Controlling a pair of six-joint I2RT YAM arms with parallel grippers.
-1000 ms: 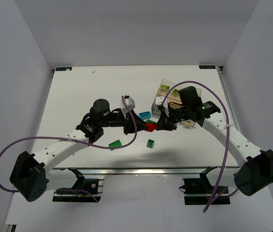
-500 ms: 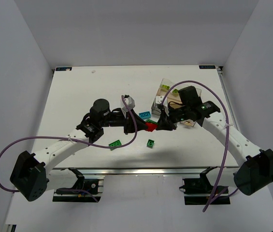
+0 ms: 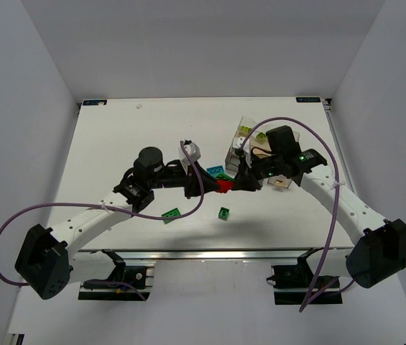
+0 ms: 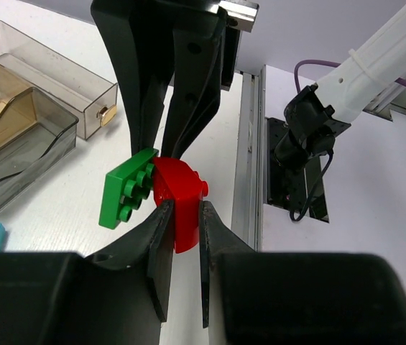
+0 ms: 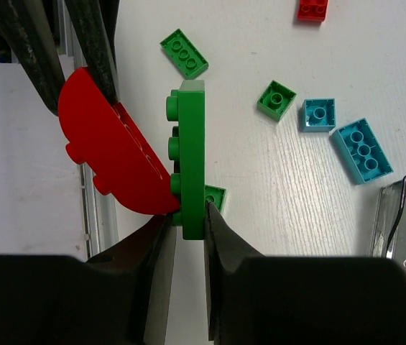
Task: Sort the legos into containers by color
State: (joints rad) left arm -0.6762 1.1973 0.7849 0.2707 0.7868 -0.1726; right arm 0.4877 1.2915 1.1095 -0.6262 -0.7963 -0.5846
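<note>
A red curved brick (image 4: 177,201) and a dark green plate (image 5: 190,158) are tilted apart, touching only at one end, and held above the table centre (image 3: 223,186). My left gripper (image 4: 181,210) is shut on the red brick (image 5: 113,158). My right gripper (image 5: 187,212) is shut on the green plate (image 4: 127,188). The two grippers face each other, the left (image 3: 206,185) and the right (image 3: 240,182). Loose legos lie below: a green brick (image 5: 184,53), a small green one, another green one, two cyan ones (image 5: 319,115) (image 5: 363,149) and a red one (image 5: 311,8). The clear containers (image 3: 249,140) stand behind the right gripper.
In the left wrist view a short container (image 4: 16,144) and the long narrow one (image 4: 52,65) stand at the left. A green brick (image 3: 171,213) and a small green one (image 3: 224,213) lie near the table's front edge. A cyan brick (image 3: 215,171) lies just beyond the grippers.
My right gripper has stayed about where it was, and so have the held bricks. Both grips are unchanged.
</note>
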